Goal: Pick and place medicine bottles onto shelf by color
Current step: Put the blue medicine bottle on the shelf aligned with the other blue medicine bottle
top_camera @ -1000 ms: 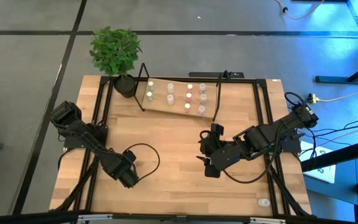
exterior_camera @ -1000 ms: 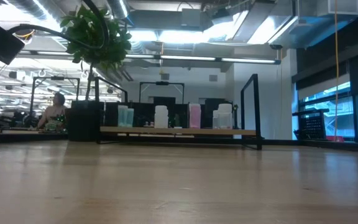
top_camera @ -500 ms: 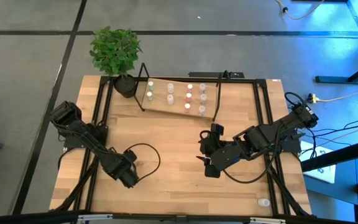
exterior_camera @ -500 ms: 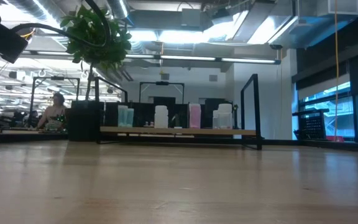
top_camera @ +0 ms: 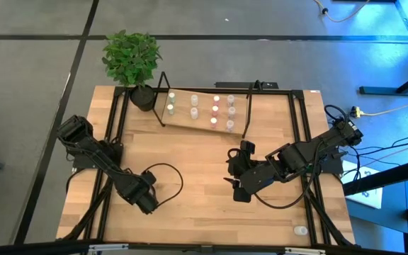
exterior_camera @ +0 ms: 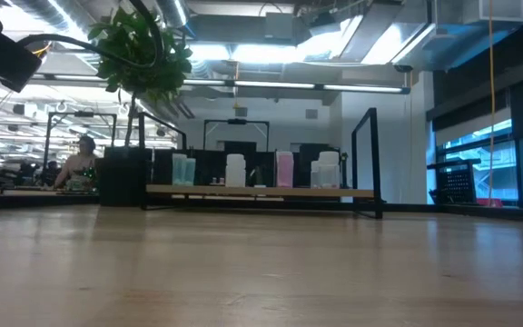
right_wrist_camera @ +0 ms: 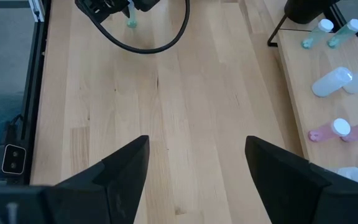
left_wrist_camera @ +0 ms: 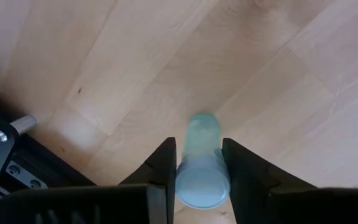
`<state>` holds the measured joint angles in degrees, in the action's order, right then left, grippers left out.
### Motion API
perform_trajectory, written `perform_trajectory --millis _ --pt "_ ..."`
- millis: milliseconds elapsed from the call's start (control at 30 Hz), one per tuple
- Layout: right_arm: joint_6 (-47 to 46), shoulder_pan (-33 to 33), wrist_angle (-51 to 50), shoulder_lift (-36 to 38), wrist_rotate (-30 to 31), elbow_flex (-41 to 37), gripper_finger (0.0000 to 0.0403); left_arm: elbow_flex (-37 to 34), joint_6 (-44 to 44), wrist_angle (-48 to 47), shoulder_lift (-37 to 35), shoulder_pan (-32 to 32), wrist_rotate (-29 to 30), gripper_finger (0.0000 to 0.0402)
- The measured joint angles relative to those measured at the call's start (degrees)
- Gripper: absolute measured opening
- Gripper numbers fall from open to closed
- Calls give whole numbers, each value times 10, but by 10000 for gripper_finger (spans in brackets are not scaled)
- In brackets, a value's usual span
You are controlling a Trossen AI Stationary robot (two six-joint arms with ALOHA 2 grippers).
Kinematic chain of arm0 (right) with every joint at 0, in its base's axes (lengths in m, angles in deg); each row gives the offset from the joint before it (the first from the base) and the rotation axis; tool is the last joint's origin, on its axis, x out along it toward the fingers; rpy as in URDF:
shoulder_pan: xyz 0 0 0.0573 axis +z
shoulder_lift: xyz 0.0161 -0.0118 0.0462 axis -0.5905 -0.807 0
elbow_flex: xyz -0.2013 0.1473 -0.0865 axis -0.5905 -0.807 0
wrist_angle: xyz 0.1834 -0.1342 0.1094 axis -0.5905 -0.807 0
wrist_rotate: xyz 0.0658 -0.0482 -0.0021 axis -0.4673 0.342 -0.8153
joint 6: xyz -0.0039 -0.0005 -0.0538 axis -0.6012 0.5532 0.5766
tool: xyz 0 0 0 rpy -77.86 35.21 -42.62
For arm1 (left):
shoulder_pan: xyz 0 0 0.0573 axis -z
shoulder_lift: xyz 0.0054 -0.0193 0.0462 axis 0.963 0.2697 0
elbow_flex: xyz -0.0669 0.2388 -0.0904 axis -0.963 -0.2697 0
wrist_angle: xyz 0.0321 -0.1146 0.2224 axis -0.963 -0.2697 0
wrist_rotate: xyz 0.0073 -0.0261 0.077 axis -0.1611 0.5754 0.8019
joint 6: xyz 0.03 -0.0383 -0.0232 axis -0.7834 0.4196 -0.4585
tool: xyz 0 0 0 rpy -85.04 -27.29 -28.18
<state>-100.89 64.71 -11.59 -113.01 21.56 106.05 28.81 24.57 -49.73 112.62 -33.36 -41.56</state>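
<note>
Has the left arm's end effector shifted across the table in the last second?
No. In the high view the left end effector sits at the same spot relative to the shelf.

You are looking at a leafy potted plant [top_camera: 132, 60] standing in its dark pot at the far left corner of the wooden table [top_camera: 190, 170]. A person [exterior_camera: 82, 163] is sitting in the room beyond.

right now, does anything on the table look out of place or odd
One small bottle lies alone near the table's front right corner, far from the shelf where the others are lined up. Nothing looks spilled, but that bottle looks tipped. The left gripper has its jaws around a pale green bottle on the table; the right gripper hangs open.
</note>
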Motion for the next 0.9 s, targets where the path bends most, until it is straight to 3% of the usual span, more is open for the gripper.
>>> perform_trajectory --millis 333,900 --pt "0 0 0 0 0 0 267 40 -15 2 0 -23 17 88" --pt "23 0 0 0 0 0 267 240 -244 -155 0 -166 85 87"
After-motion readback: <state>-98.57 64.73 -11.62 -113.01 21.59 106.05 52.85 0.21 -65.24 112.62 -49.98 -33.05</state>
